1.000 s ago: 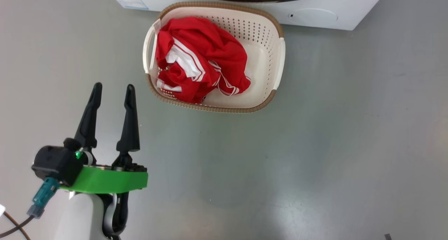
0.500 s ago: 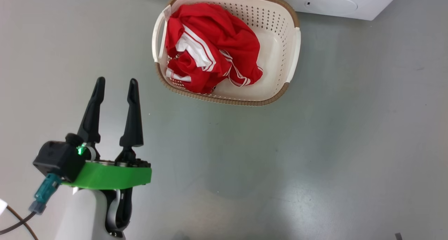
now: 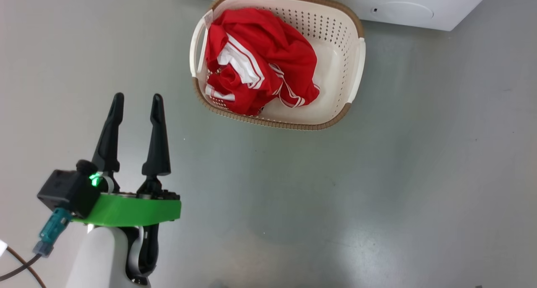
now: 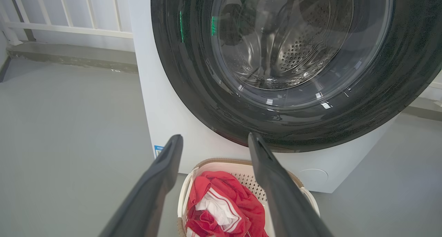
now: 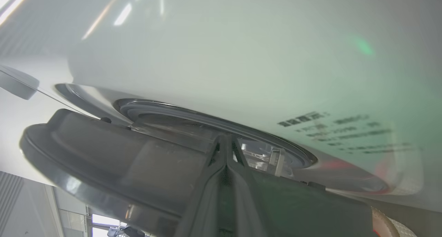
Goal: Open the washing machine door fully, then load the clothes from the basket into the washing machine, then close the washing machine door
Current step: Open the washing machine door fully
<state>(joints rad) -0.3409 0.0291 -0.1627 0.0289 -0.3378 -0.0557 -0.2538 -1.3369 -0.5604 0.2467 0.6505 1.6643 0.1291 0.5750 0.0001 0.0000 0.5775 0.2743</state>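
The cream basket (image 3: pixel 355 69) stands on the floor against the white washing machine (image 3: pixel 402 13), with the red white-striped clothes (image 3: pixel 260 61) heaped in its left half. My left gripper (image 3: pixel 136 97) hovers open and holds nothing, to the lower left of the basket. In the left wrist view the open left gripper (image 4: pixel 214 136) points at the washing machine door (image 4: pixel 193 74), with the basket (image 4: pixel 248 169) and clothes (image 4: pixel 221 206) below. My right gripper (image 5: pixel 226 137) is shut, its tips in the gap between the door (image 5: pixel 103 150) and the machine's white front (image 5: pixel 241 57).
Grey floor (image 3: pixel 335 195) spreads around the basket. A white railing (image 4: pixel 69 26) over a concrete step runs behind the machine's left side. A cable (image 3: pixel 16 271) hangs from my left wrist.
The head camera has shifted, so the basket and machine sit further right in the picture. My left gripper stays open in about the same place.
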